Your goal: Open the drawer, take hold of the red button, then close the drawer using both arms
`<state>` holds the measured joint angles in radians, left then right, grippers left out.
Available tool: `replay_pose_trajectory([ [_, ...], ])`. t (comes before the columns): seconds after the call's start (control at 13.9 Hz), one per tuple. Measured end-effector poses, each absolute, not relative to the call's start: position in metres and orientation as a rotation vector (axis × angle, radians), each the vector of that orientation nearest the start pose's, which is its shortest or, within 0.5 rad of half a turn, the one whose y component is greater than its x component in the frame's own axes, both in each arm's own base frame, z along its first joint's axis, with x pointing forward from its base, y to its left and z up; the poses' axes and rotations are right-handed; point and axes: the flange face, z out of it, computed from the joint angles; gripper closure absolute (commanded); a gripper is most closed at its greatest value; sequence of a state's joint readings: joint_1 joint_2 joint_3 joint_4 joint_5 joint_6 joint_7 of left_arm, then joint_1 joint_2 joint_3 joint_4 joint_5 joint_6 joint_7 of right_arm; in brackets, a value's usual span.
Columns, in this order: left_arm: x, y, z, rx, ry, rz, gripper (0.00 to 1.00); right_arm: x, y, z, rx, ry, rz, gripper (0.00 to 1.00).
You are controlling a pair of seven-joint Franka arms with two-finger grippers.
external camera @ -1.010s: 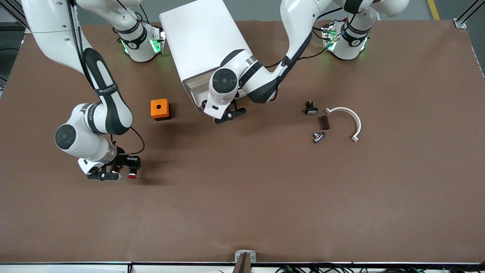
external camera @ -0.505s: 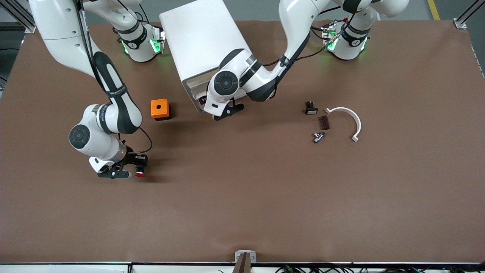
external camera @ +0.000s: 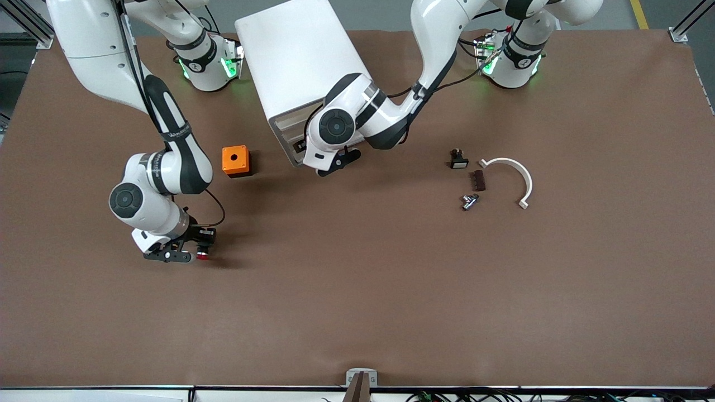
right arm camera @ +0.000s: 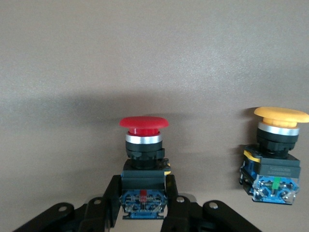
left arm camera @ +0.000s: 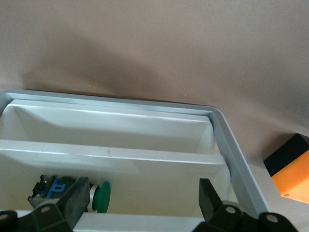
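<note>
The right gripper [external camera: 187, 255] is low over the brown table [external camera: 391, 290] toward the right arm's end, and its two fingers [right arm camera: 112, 198] are clamped on the black-and-blue body of the red button [right arm camera: 143, 145]. In the right wrist view the body sits squarely between the fingers, one pressed on each side, while the round red cap and silver collar stick out past the fingertips. In the front view the red cap [external camera: 202, 256] shows just beside the black fingers. A second button with a yellow cap [right arm camera: 275, 154] appears in the right wrist view, off to one side of the gripped one and apart from the fingers; it does not show in the front view.

The left gripper [external camera: 335, 162] is at the front of the white cabinet [external camera: 296, 61], with its fingers [left arm camera: 77, 200] spread wide. In the left wrist view the fingers reach at the open face of the cabinet, where white drawer trays [left arm camera: 111, 154] lie stacked inside a grey frame. A button with a green cap [left arm camera: 99, 195] and a blue-and-black body lies in a tray just beside one finger; whether it touches cannot be told. Nothing sits between the fingers.

An orange cube [external camera: 236, 161] with a round hole stands on the table beside the cabinet, toward the right arm's end. Toward the left arm's end, well apart from both grippers, lie a small black part [external camera: 458, 160], a dark brown strip [external camera: 478, 180], a small metal fitting [external camera: 468, 201] and a curved white piece [external camera: 514, 176].
</note>
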<state>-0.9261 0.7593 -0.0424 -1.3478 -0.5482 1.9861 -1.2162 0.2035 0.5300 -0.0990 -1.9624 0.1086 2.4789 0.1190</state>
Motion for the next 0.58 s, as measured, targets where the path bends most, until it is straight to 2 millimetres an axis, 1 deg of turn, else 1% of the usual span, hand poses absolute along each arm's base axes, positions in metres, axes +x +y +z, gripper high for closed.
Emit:
replay_pose_trajectory([
  [0.14,0.3925,-0.6149,0.2722,-3.059,-0.817,0.844,0.01,0.6116,0.0646,0.2006,-3.125,0.138,0.019,0.99],
  [0.22,0.3936,-0.6142,0.2722,-3.056,-0.828,0.856,0.01,0.6112,0.0644,0.2002,-3.125,0.138,0.020,0.98],
  [0.29,0.3946,-0.6135,0.2720,-3.054,-0.836,0.864,0.01,0.6109,0.0644,0.1998,-3.126,0.137,0.021,0.90],
  [0.36,0.3952,-0.6132,0.2723,-3.053,-0.841,0.870,0.01,0.6106,0.0645,0.1994,-3.126,0.137,0.022,0.50],
  [0.43,0.3953,-0.6131,0.2725,-3.053,-0.842,0.871,0.01,0.6102,0.0643,0.1990,-3.126,0.138,0.023,0.01],
  [0.58,0.3966,-0.6127,0.2758,-3.059,-0.845,0.869,0.01,0.6099,0.0634,0.1986,-3.127,0.141,0.022,0.00],
])
